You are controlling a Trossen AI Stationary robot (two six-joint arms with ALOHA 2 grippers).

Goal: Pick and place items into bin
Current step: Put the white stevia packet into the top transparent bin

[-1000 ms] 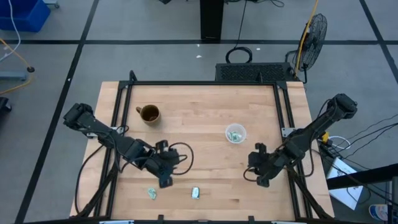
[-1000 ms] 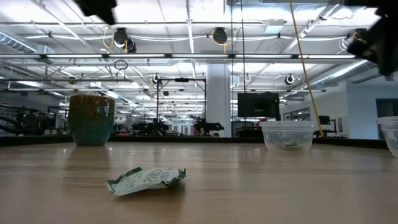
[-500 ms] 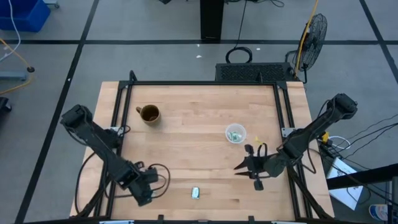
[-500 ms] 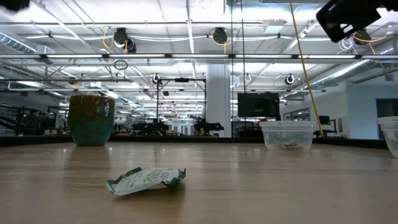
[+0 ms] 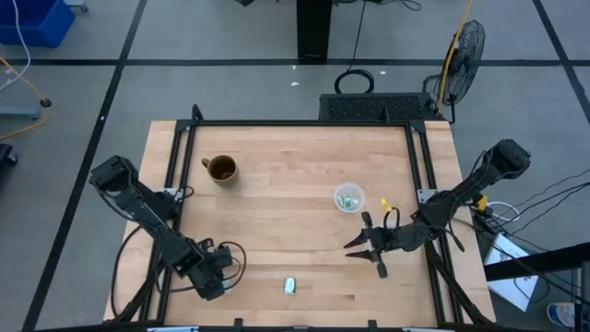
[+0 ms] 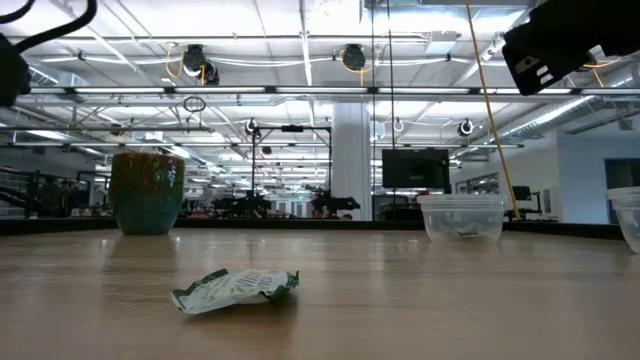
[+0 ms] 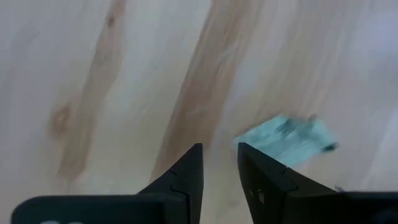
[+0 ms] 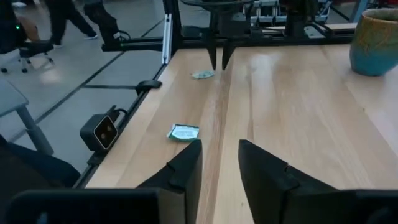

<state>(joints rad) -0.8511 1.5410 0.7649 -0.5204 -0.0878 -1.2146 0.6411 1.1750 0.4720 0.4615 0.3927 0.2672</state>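
Two packets show outside the bin. One pale packet lies flat near the table's near edge, also seen as the packet and the packet. A teal packet lies flat just beside my left gripper, outside the narrow gap of its open fingers. In the high view my left gripper hides it. The right wrist view shows those fingers pointing down by that packet. My right gripper hovers open, right of centre, pointing toward the table's left. The clear bin holds some packets.
A brown mug stands at the far left of the table and shows as the mug in the low view. The bin stands right of centre, and another clear container sits at the low view's right edge. Black frame rails run along the table's sides.
My left gripper has swung from the table's near middle toward its near-left corner and now covers the teal packet in the high view. My right gripper has moved toward the table's left and far side and has turned to point left. Neither packet has moved.
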